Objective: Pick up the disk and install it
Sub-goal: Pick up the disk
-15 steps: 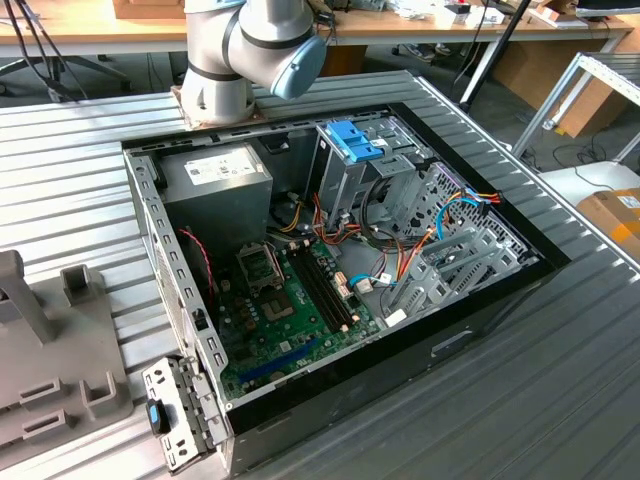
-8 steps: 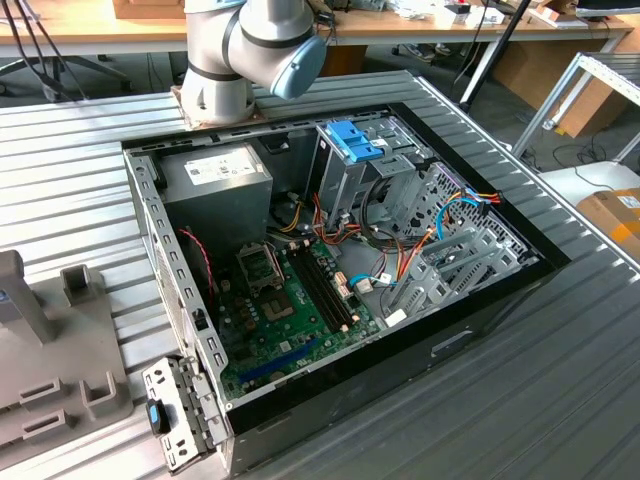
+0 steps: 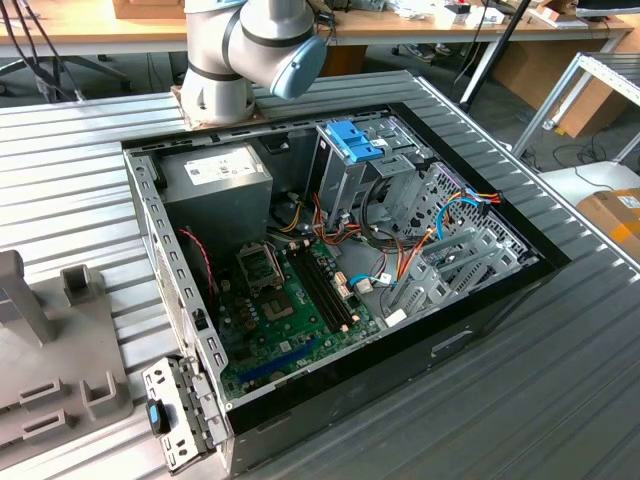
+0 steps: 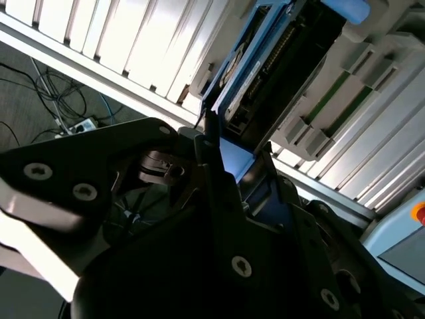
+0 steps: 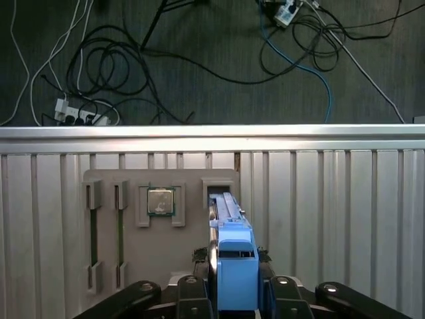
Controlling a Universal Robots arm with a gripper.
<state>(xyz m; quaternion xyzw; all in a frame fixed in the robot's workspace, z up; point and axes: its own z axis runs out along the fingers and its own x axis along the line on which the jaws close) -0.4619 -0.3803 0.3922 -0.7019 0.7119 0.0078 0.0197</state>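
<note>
An open black computer case (image 3: 480, 330) lies on a ribbed grey metal table (image 3: 70, 170); a green motherboard (image 3: 290, 320) covers its floor; a square silver processor chip (image 5: 160, 201) sits in a grey fixture tray (image 5: 159, 259).

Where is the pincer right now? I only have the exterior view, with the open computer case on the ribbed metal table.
Observer: In the first wrist view the pincer is at the disk, a flat black hard drive edged with bright blue plastic rails.
Operator: How is the disk sitting?
Observer: On edge, with its far end at a slot in a flat grey holder plate. I cannot tell whether it is seated in the slot or clear of it.
Operator: Anything else on that plate?
Observer: A small square silver chip lies in a square recess beside the disk's slot.
</note>
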